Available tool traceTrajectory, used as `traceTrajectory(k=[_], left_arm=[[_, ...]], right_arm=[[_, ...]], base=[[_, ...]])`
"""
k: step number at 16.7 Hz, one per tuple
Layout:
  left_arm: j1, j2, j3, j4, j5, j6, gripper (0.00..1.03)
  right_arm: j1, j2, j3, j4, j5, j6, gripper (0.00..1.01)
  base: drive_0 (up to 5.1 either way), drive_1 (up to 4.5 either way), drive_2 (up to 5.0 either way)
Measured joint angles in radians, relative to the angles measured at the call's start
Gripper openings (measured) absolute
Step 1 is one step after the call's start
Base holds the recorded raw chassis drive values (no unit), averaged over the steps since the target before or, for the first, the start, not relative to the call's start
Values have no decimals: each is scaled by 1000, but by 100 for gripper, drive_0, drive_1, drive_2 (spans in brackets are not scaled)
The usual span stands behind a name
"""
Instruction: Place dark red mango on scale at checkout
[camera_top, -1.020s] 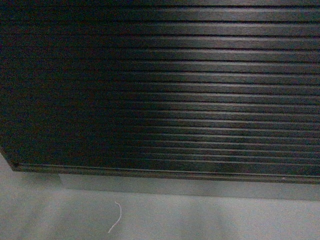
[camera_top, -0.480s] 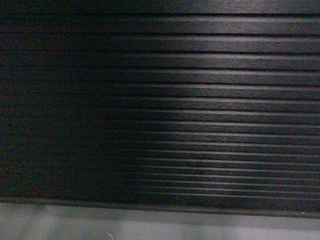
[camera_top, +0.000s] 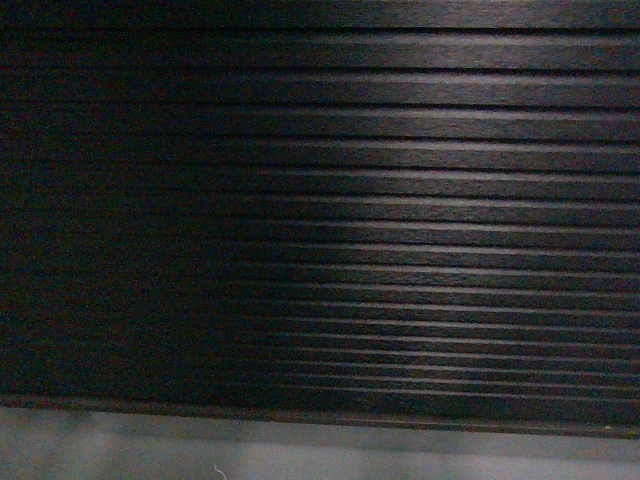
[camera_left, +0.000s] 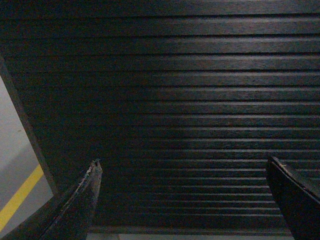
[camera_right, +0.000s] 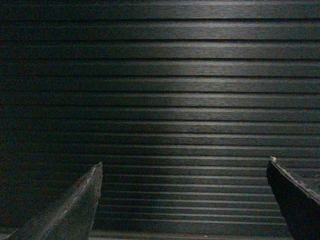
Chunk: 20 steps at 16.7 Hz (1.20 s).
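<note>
The slatted dark front of the checkout (camera_top: 330, 220) fills the head view, close up. The same slats fill the left wrist view as the checkout (camera_left: 165, 100) and the right wrist view as the checkout (camera_right: 165, 100). My left gripper (camera_left: 182, 162) stands open, nothing between its dark fingers. My right gripper (camera_right: 184, 162) is likewise open and empty, facing the slats. The dark red mango and the scale are out of view. Neither gripper shows in the head view.
A strip of grey floor (camera_top: 300, 455) runs under the counter's bottom edge. In the left wrist view the counter's left corner edge (camera_left: 27, 130) slants down, with grey floor and a yellow floor line (camera_left: 17, 197) beyond it.
The counter front has grown in the head view: its bottom edge dropped lower, the left corner left the frame, and less floor shows. The last half second changed little.
</note>
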<state>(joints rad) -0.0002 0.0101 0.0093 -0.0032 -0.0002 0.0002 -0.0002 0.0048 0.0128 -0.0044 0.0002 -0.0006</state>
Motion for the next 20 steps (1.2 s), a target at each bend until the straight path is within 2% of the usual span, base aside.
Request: traceTrajectory(k=[20], left_arm=[[0, 0, 0, 0, 0, 0, 98]], right_arm=[[0, 0, 0, 0, 0, -1, 98]], base=[[0, 0, 0]])
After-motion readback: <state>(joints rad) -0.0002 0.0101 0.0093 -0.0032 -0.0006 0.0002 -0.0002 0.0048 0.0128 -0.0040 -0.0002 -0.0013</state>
